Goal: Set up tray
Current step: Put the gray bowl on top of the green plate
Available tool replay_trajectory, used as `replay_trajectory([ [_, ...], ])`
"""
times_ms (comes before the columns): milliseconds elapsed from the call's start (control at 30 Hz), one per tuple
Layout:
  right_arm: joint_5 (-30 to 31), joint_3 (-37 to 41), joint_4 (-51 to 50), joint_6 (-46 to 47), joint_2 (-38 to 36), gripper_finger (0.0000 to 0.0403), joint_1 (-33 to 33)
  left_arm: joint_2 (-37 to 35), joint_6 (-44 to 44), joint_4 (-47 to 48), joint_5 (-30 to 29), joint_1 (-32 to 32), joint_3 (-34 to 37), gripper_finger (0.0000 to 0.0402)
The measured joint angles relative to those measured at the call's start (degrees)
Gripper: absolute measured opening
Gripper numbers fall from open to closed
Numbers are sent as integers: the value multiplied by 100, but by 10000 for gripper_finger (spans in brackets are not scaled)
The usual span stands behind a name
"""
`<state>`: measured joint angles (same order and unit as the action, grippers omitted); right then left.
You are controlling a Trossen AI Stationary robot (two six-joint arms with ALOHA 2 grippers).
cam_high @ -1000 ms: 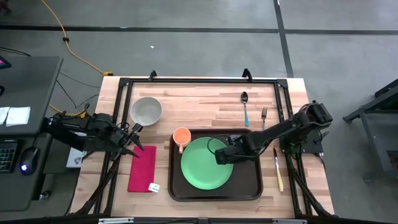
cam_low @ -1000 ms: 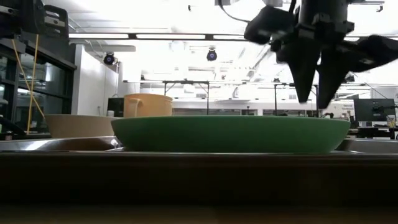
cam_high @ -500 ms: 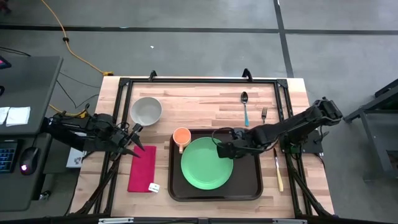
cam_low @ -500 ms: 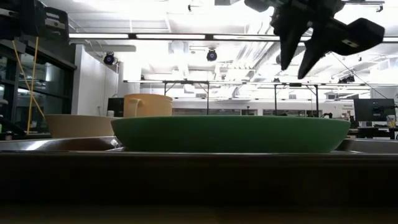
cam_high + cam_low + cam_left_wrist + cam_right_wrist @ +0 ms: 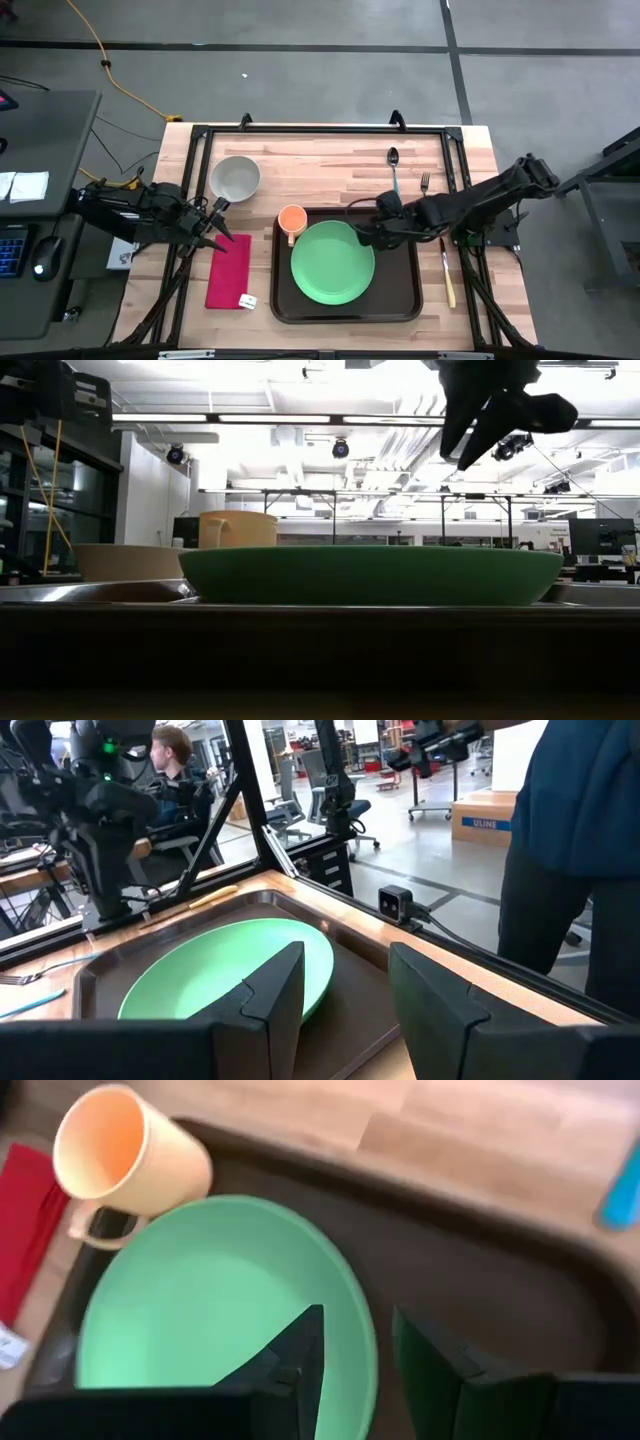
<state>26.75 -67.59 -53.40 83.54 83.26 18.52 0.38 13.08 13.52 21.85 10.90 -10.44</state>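
The dark brown tray (image 5: 405, 290) lies at the table's near middle. The round green plate (image 5: 333, 262) rests flat in it, and an orange cup (image 5: 291, 220) stands in its far left corner. My right gripper (image 5: 368, 233) hangs open above the plate's far right rim (image 5: 365, 1330), slanting down, with nothing between its fingers; in the low view my right gripper (image 5: 478, 440) is well above the plate (image 5: 370, 575). My left gripper (image 5: 218, 232) waits open and level at the table's left, over the far end of a red napkin (image 5: 229, 272).
A grey bowl (image 5: 235, 178) stands at the far left. A blue-handled spoon (image 5: 395, 172) and a fork (image 5: 424, 185) lie beyond the tray, and a knife (image 5: 448, 272) lies to its right. People stand beyond the table (image 5: 580, 830).
My right gripper has risen from just over the plate's right side and drawn back toward the table's right and far edges. Its wrist has rolled and tipped as it went. The plate, cup and tray have stayed put.
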Motion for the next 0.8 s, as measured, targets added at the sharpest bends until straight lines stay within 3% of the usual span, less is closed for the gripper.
replay_trajectory([
  [400, 999, -2, -1121, -436, -164, 99, 142, 0, -92, -2, -51, -1, 0, 179],
  [800, 1342, -2, -1944, -573, -268, 99, 350, 0, -201, -4, -283, 0, 0, 179],
])
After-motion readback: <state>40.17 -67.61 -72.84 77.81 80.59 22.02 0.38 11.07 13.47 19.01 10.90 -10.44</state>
